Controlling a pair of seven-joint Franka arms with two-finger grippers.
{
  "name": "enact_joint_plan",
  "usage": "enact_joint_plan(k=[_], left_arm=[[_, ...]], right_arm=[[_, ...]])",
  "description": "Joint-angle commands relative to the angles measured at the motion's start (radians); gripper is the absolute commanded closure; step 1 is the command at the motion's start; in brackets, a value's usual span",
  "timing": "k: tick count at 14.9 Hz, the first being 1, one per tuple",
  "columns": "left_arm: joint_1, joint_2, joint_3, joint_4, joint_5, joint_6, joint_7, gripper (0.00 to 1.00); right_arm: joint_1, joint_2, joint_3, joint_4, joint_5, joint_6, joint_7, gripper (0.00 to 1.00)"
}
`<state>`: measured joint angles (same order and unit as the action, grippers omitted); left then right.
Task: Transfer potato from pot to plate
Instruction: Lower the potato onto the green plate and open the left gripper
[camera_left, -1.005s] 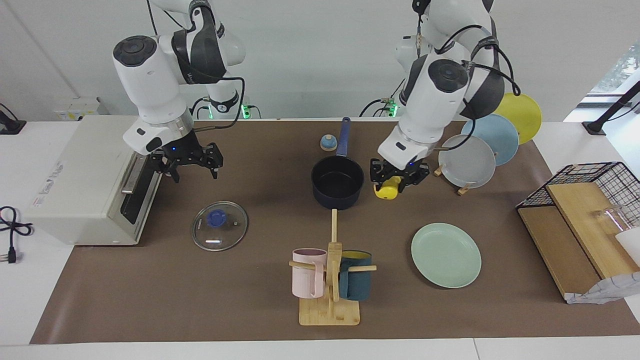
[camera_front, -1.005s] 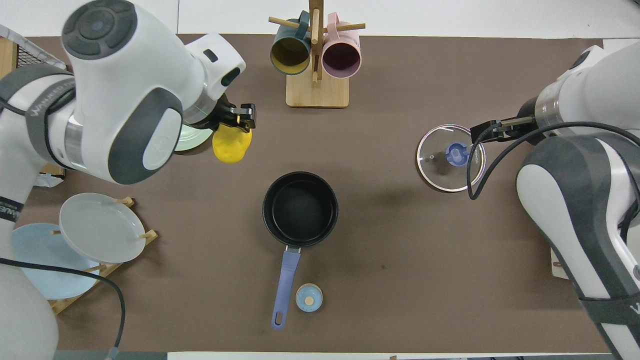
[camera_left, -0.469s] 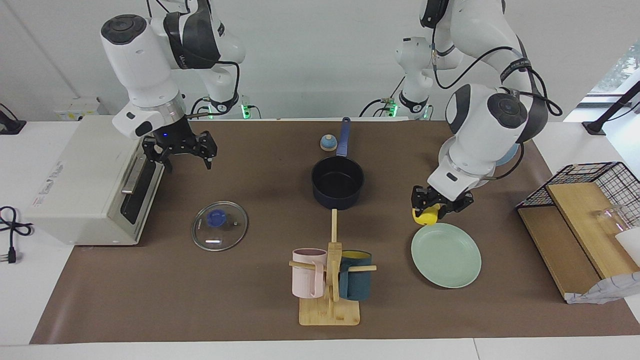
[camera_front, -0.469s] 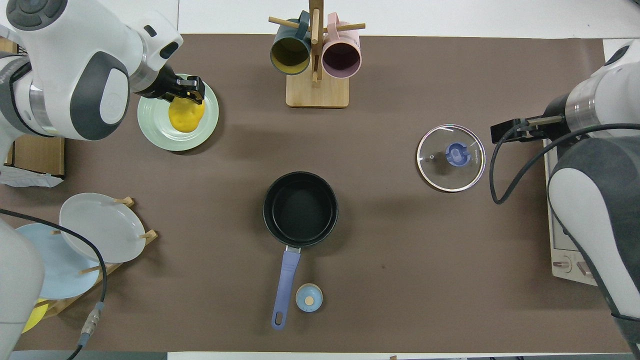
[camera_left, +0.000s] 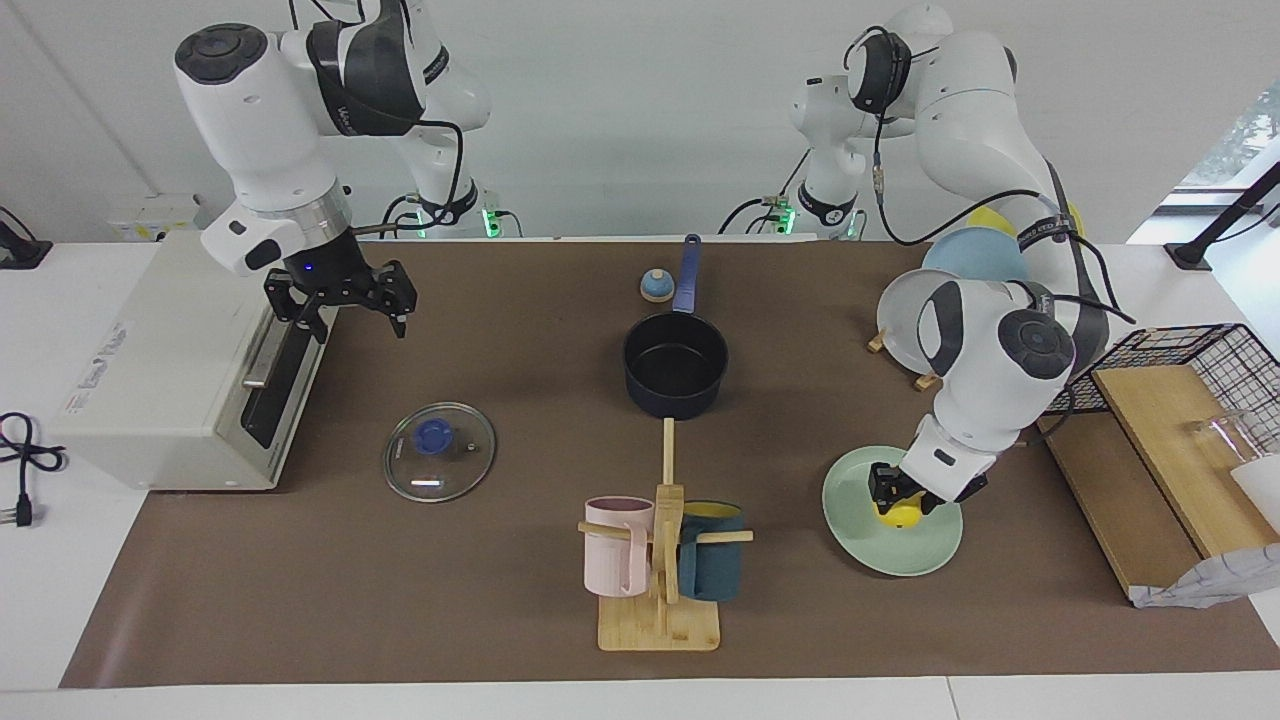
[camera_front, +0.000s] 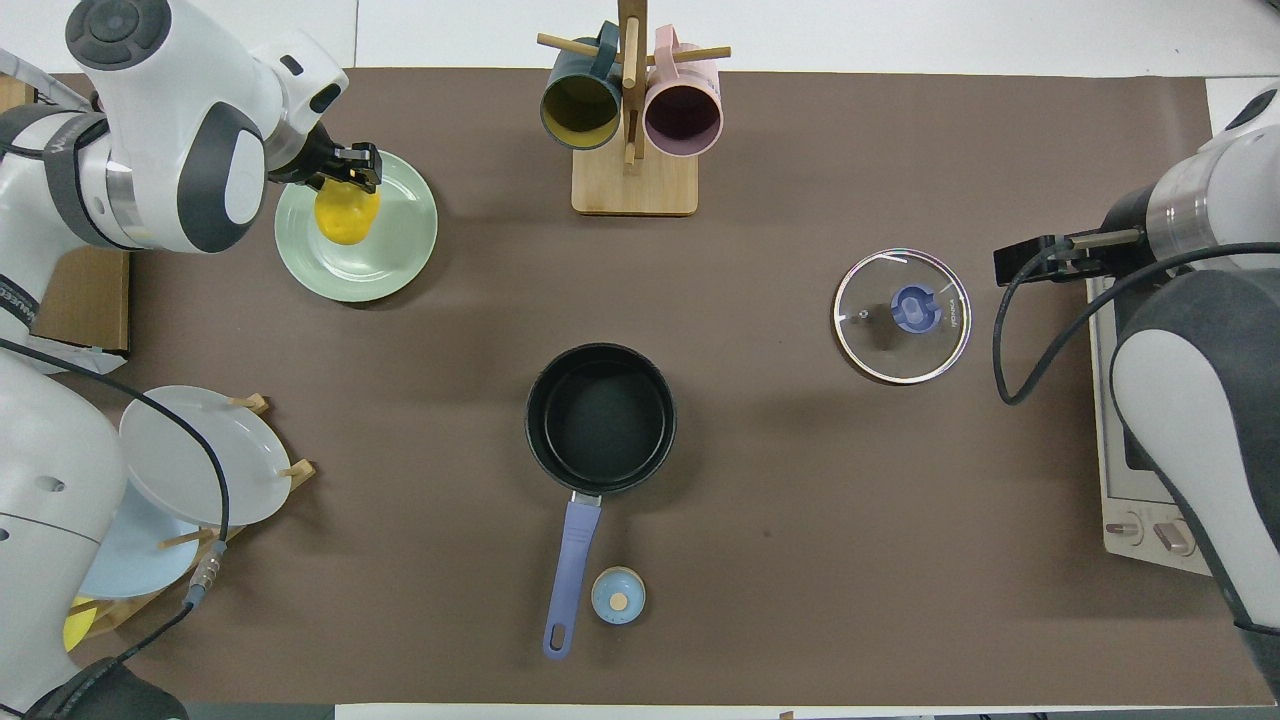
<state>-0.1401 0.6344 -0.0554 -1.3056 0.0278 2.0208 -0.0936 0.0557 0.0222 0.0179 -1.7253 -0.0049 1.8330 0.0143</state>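
Observation:
The yellow potato (camera_left: 899, 514) (camera_front: 346, 214) is pinched in my left gripper (camera_left: 898, 498) (camera_front: 348, 186), which is shut on it. It hangs very low over the mint-green plate (camera_left: 905, 556) (camera_front: 396, 256), on the half nearer the robots; I cannot tell whether it touches the plate. The dark blue pot (camera_left: 675, 362) (camera_front: 600, 416) stands in the middle of the mat with nothing inside, its handle pointing toward the robots. My right gripper (camera_left: 348, 312) waits open in the air, beside the white appliance's door.
A glass lid (camera_left: 438, 451) lies near the white appliance (camera_left: 150, 360). A wooden mug rack (camera_left: 660, 560) stands farther out than the pot. A plate rack (camera_left: 925, 330), a wire basket with wooden boards (camera_left: 1180, 400) and a small blue knob (camera_left: 657, 286) also stand here.
My left gripper carried the potato from beside the pot to over the plate and lowered it there. My right gripper drew back and up toward the white appliance.

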Motion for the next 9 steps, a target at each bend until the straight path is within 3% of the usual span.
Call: enact_joint_plan(k=[1, 6, 9], left_arm=[[-0.006, 0.008, 0.018, -0.027, 0.03, 0.047, -0.02, 1.0], [-0.009, -0.025, 0.035, -0.128, 0.032, 0.094, -0.086, 1.0], [-0.019, -0.028, 0.035, -0.136, 0.032, 0.091, -0.11, 1.0]], right_arm=[[-0.019, -0.001, 0.01, 0.007, 0.028, -0.004, -0.034, 0.0], [-0.019, -0.001, 0.01, 0.007, 0.028, -0.001, -0.033, 0.0], [-0.019, -0.001, 0.008, 0.007, 0.028, -0.001, -0.033, 0.0]])
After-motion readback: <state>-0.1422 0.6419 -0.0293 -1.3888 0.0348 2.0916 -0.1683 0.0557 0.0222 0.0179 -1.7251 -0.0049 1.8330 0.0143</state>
